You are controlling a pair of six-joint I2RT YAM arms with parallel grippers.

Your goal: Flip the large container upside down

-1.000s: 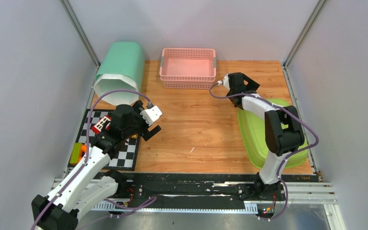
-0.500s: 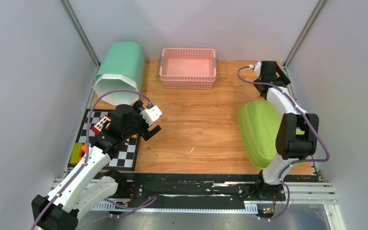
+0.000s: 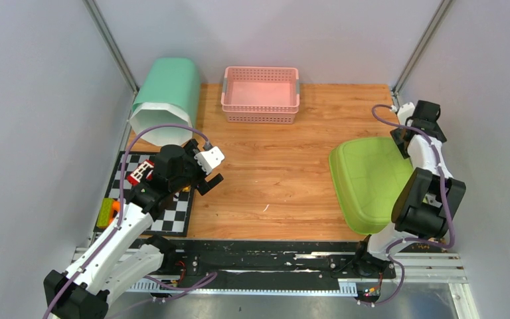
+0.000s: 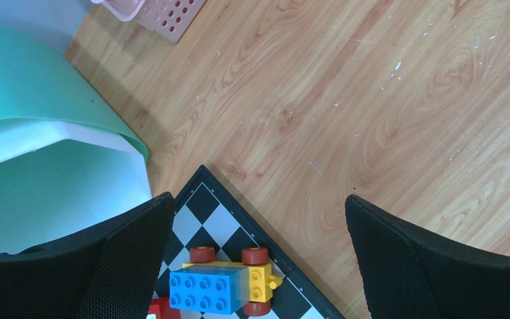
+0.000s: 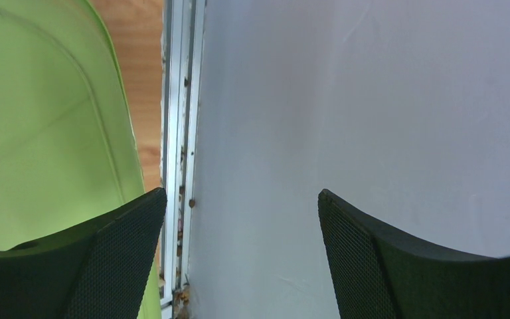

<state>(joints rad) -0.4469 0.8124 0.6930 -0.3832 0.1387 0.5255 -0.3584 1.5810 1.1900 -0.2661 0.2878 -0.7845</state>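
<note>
R gripper (image 5: 241, 198) wide open, empty, at bench (image 3: 272, 166) edge; lime container (image 3: 365, 179) just to its left, R arm (image 3: 430, 194) nearer

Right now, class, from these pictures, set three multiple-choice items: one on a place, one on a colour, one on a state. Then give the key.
1. Where does the pink basket stand?
A. on the chequered mat
B. at the far edge of the table
C. inside the bin

2. What colour is the bin lying on its side?
A. red
B. yellow
C. mint green

3. How is the left gripper?
A. open, holding nothing
B. shut on a toy
C. shut on the basket

Key: B, it stands on the wood near the back wall; C, its outer shell is mint green; A, its jaws stand wide apart with nothing between them.
</note>
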